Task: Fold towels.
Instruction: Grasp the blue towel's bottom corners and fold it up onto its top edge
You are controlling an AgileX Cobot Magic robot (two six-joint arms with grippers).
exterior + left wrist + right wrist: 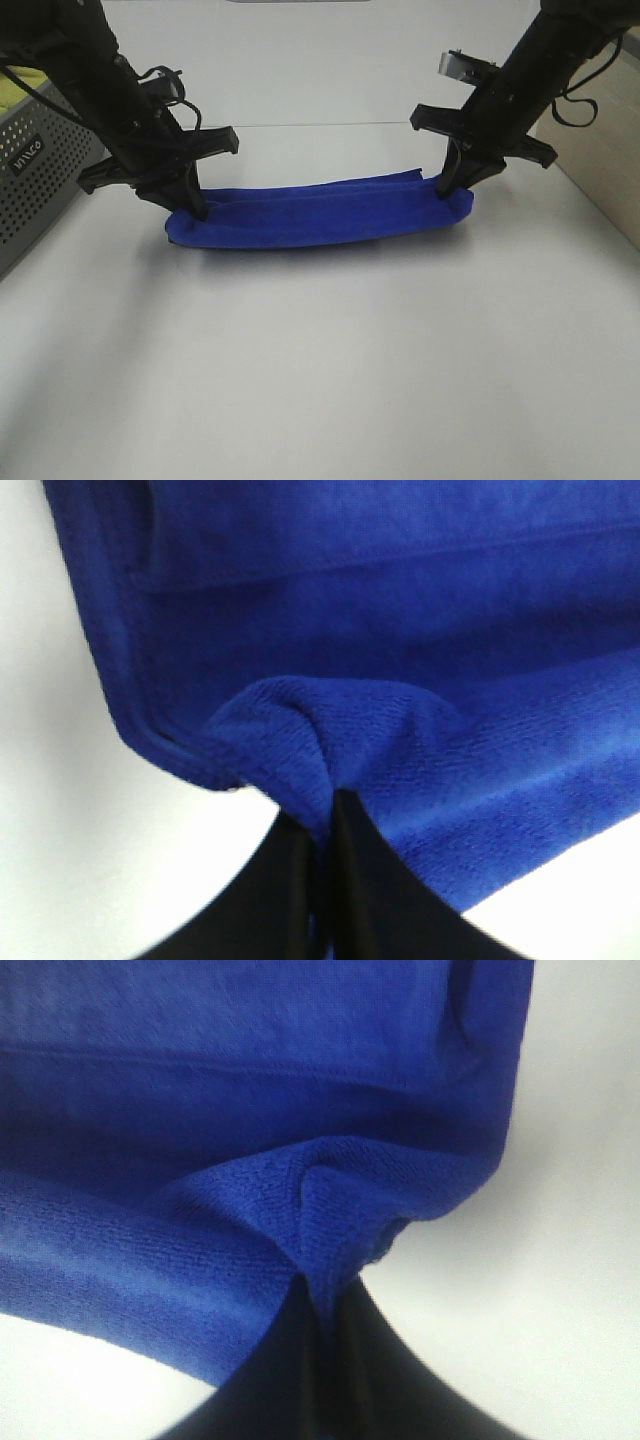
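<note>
While the near half of the worktop [320,380] lies bare in front of me, the blue towel [320,215] sits beyond the middle, toward the far edge, gathered into a long narrow band. Its long axis runs from the worktop's left edge toward its right edge, with the right end angled slightly farther back than the left. The band's near side is held up off the worktop.

An arm comes down at each short end. The left fingers [197,203] are clamped on a pinch of cloth at the left end, and the right fingers [448,180] on a pinch at the right end. The left wrist view shows the tips meeting, with a ridge of plush bunched between them and a stitched hem curving away just beside. The right wrist view shows much the same pinch.

So the towel lies between the two grips, stretched end to end, and neither arm is nearer than the other. I'd judge the next fold turns on that axis. Either both ends carry the band sideways together, or one end travels along it to meet the other.

Farther back, at the left edge, stands a grey perforated box [40,170] with a yellow-green cloth [20,85] on top, well apart from the towel.
</note>
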